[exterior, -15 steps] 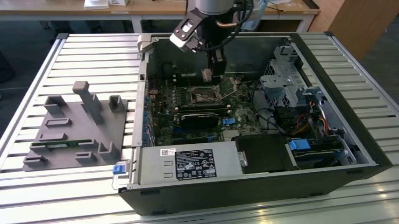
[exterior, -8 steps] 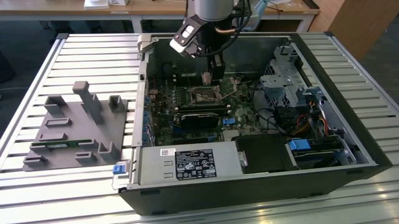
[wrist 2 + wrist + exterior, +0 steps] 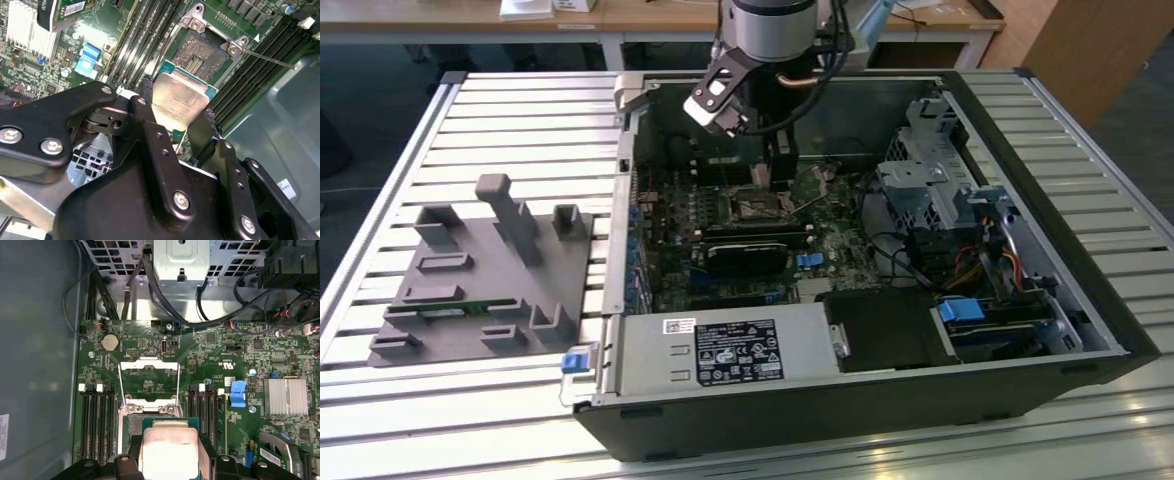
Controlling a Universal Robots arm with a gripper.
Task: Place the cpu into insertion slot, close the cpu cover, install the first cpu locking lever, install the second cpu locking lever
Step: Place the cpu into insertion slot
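Observation:
In both wrist views my gripper (image 3: 177, 107) (image 3: 169, 452) is shut on the cpu (image 3: 181, 102) (image 3: 169, 447), a flat square chip with a silvery top, black fingers pressing two opposite edges. The chip hangs level just above the motherboard, right beside the insertion slot (image 3: 202, 52), whose dark pin field lies bare inside its metal rim. In the first wrist view the cpu cover (image 3: 149, 364) stands flipped open beyond the slot, with thin lever rods (image 3: 119, 385) along its sides. In the exterior view the gripper (image 3: 781, 165) reaches down into the open computer case over the slot (image 3: 761, 205).
Long black memory slots (image 3: 97, 420) flank the socket on both sides. A silver finned heatsink (image 3: 285, 396) and a blue connector (image 3: 239, 392) lie on the board. A drive cage (image 3: 934, 170) and power supply (image 3: 720, 350) crowd the case. A grey fixture block (image 3: 480, 270) sits outside on the slatted table.

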